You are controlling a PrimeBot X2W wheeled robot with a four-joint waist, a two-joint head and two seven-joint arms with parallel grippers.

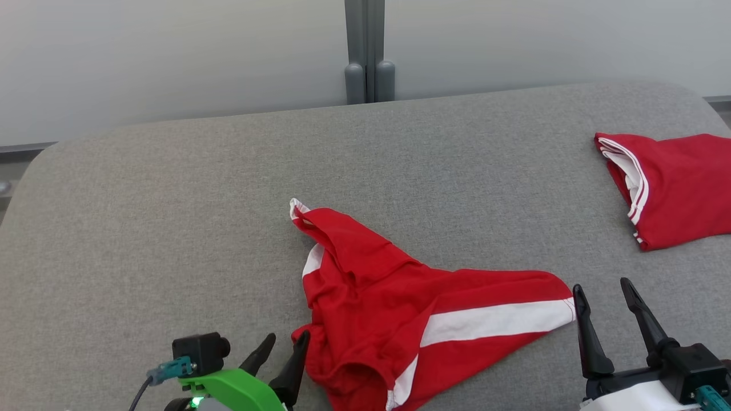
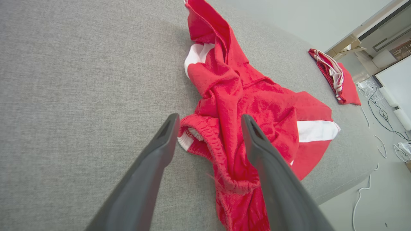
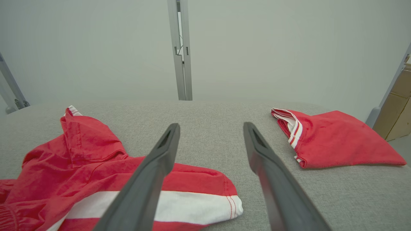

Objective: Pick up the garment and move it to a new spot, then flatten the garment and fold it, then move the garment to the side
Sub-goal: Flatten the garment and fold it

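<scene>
The garment (image 1: 371, 297) is a red piece with white stripes, lying crumpled on the grey padded surface (image 1: 171, 228), near its front edge. My left gripper (image 1: 285, 339) is open at the garment's lower left, beside the gathered waistband. In the left wrist view the garment (image 2: 257, 106) lies under and past the spread fingers of that gripper (image 2: 209, 118), and nothing is pinched. My right gripper (image 1: 602, 285) is open just right of the striped leg end. In the right wrist view that gripper (image 3: 211, 125) hovers over bare surface, with the garment (image 3: 90, 154) to its left.
A second red garment (image 1: 679, 188), folded, lies at the right edge of the surface, also in the wrist views (image 2: 337, 77) (image 3: 334, 138). A grey post (image 1: 365, 51) stands against the pale wall behind. Cables (image 2: 379, 112) lie on the floor past the surface's right end.
</scene>
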